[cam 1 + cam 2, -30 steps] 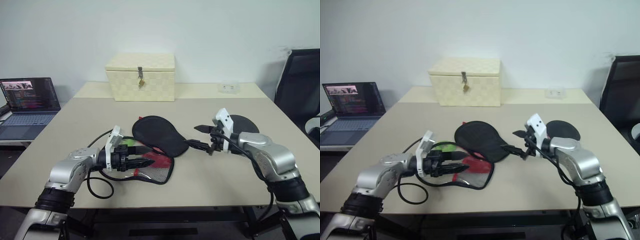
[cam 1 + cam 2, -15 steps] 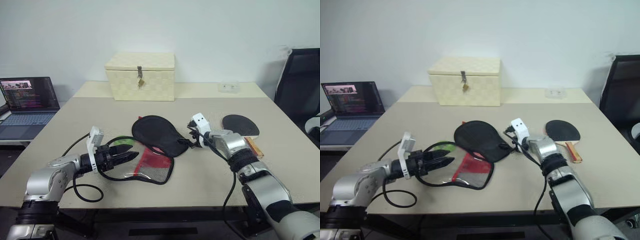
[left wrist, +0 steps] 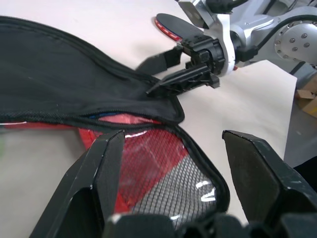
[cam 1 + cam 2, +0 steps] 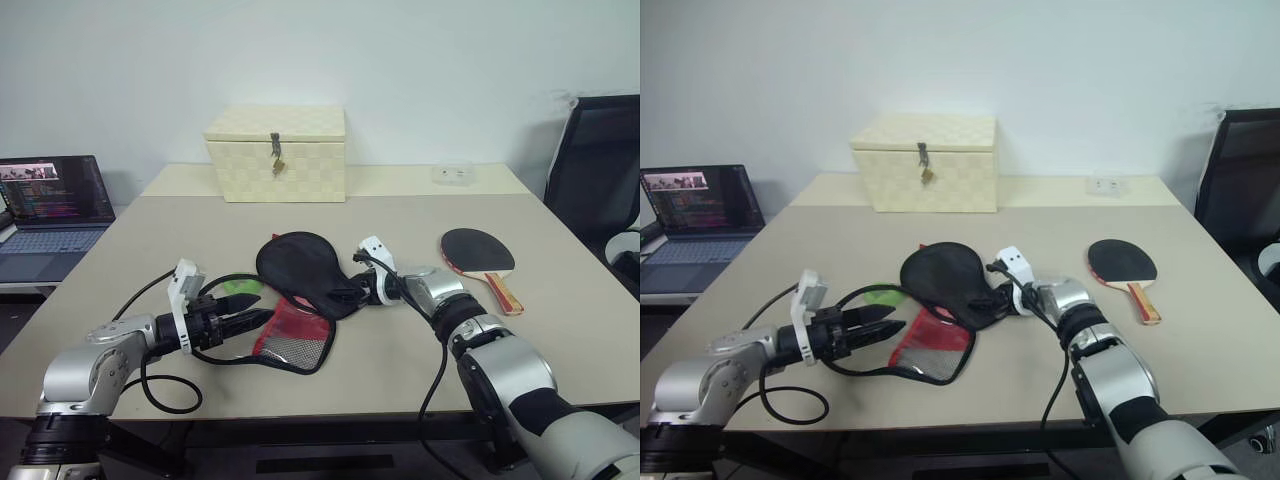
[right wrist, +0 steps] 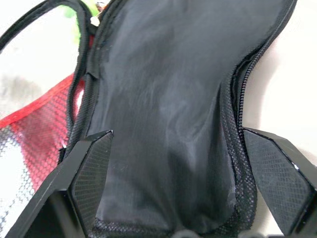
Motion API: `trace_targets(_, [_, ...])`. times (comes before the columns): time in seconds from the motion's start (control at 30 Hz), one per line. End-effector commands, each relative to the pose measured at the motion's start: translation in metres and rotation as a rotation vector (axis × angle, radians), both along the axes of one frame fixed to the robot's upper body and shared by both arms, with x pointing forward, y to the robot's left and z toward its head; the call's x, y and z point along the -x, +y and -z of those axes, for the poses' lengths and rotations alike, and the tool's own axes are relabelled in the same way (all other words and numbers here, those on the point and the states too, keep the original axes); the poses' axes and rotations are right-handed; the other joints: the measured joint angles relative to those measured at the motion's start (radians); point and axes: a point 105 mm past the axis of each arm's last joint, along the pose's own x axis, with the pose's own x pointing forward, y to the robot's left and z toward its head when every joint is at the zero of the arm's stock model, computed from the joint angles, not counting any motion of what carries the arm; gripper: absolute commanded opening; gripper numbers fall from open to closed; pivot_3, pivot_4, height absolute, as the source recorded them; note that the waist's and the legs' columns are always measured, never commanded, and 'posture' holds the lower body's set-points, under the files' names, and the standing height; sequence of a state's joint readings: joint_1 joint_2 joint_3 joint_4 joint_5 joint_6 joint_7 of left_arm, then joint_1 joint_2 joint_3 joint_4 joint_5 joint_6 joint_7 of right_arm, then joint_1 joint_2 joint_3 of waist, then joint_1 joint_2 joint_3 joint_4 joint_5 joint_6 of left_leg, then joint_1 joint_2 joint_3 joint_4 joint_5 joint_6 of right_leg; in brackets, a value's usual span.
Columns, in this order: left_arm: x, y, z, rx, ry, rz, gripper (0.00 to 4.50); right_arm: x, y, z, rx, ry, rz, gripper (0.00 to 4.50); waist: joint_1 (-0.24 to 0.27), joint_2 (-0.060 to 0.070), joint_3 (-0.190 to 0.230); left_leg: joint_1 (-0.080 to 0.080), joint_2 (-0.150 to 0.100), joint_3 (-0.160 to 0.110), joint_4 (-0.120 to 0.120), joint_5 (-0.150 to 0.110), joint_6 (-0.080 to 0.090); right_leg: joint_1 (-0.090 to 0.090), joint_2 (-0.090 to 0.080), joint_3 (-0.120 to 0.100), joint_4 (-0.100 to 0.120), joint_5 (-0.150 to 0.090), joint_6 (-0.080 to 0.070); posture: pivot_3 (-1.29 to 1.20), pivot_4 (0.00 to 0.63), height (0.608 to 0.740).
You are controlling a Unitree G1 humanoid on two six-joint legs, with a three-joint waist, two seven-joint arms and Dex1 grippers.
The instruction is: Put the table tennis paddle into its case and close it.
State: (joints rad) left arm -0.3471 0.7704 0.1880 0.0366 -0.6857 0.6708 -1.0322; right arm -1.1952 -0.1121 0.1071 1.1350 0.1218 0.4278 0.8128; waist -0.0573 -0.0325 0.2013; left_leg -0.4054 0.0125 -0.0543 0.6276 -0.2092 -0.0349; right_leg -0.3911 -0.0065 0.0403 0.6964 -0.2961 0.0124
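The case lies open mid-table, its black flap [image 4: 300, 268] laid open behind the red-and-black mesh pocket [image 4: 292, 337]. The table tennis paddle [image 4: 478, 249] rests flat on the table to the right of the case, black face up, handle toward me. My right gripper [image 4: 347, 291] is open at the flap's narrow end; in the right wrist view the flap [image 5: 168, 109] runs between its spread fingers [image 5: 89, 168]. My left gripper [image 4: 262, 307] is open and level at the case's left side, its fingers [image 3: 101, 168] either side of the mesh pocket [image 3: 158, 163]. Neither gripper touches the paddle.
A cream woven latched box [image 4: 277, 153] stands at the back of the table. An open laptop [image 4: 50, 208] sits on a lower surface at far left. A black chair [image 4: 600, 170] stands at right. A small clear holder [image 4: 453, 174] is at the back right.
My right gripper swung left and down from above the paddle to the flap's narrow end, uncovering the paddle. My left gripper drew back a little to the left, still at the mesh pocket.
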Motion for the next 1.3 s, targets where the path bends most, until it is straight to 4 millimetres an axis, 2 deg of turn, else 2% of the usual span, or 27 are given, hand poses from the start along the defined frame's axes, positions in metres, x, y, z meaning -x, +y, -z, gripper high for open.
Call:
trace_targets(0.03, [0.001, 0.0, -0.013, -0.016, -0.059, -0.002, 3.43, -0.003, 0.004, -0.012, 0.01, -0.048, -0.009, 4.5, 0.0, 0.0, 0.0, 0.0, 0.0, 0.0, 0.0, 0.0, 0.0, 0.0, 0.0, 0.0, 0.0, 0.0, 0.0, 0.0, 0.15, 0.74])
trace_targets(0.2, [0.0, -0.004, -0.013, -0.011, -0.062, 0.002, 3.43, -0.016, -0.006, -0.006, 0.151, -0.198, 0.069, 4.5, 0.0, 0.0, 0.0, 0.0, 0.0, 0.0, 0.0, 0.0, 0.0, 0.0, 0.0, 0.0, 0.0, 0.0, 0.0, 0.0, 0.15, 0.74])
trace_targets(0.43, [-0.001, -0.004, -0.013, -0.015, -0.064, 0.004, 3.43, -0.018, -0.006, -0.003, 0.193, -0.23, 0.083, 4.5, 0.0, 0.0, 0.0, 0.0, 0.0, 0.0, 0.0, 0.0, 0.0, 0.0, 0.0, 0.001, 0.0, 0.0, 0.0, 0.0, 0.15, 0.74])
trace_targets(0.53, [-0.003, -0.003, -0.015, -0.014, -0.072, -0.008, 3.47, -0.016, -0.002, 0.0, 0.194, -0.219, 0.063, 3.83, 0.0, 0.0, 0.0, 0.0, 0.0, 0.0, 0.0, 0.0, 0.0, 0.0, 0.0, 0.001, 0.0, 0.0, 0.0, 0.0, 0.15, 0.74])
trace_targets(0.77, [0.0, -0.007, -0.009, -0.022, -0.074, -0.006, 3.47, -0.01, 0.007, 0.01, 0.164, -0.131, 0.08, 1.4, -0.002, 0.0, 0.0, 0.001, 0.0, 0.0, -0.001, 0.0, 0.0, 0.0, 0.0, 0.001, 0.0, 0.0, 0.0, 0.0, 0.15, 0.74])
trace_targets(0.9, [-0.003, -0.01, -0.012, -0.008, -0.088, -0.014, 3.47, -0.011, 0.008, 0.007, 0.125, -0.11, 0.113, 0.02, -0.003, 0.0, 0.0, 0.002, 0.0, 0.0, -0.002, 0.0, 0.0, 0.0, 0.0, 0.001, 0.0, 0.0, 0.0, 0.0, 0.15, 0.74])
trace_targets(1.03, [-0.001, -0.008, -0.007, -0.005, -0.077, -0.025, 3.47, -0.016, 0.012, -0.008, -0.003, -0.084, 0.18, 0.02, -0.006, 0.0, 0.0, 0.004, 0.0, 0.001, -0.002, 0.0, 0.0, 0.001, 0.0, 0.001, 0.0, 0.0, 0.0, 0.0, 0.15, 0.74])
trace_targets(1.13, [0.003, -0.009, -0.01, 0.035, -0.067, -0.031, 3.47, -0.022, 0.006, -0.023, -0.125, -0.046, 0.267, 0.02, -0.007, 0.0, 0.0, 0.004, 0.001, 0.0, -0.003, 0.0, 0.0, 0.001, 0.0, 0.002, 0.0, 0.0, 0.0, 0.0, 0.15, 0.74])
trace_targets(1.3, [0.004, -0.006, -0.01, 0.028, -0.057, -0.03, 3.47, -0.037, -0.03, -0.039, -0.26, -0.007, 0.489, 0.02, 0.0, 0.0, 0.0, 0.003, 0.0, 0.0, -0.002, 0.0, 0.0, 0.001, -0.001, 0.001, 0.0, 0.0, 0.0, 0.0, 0.15, 0.74])
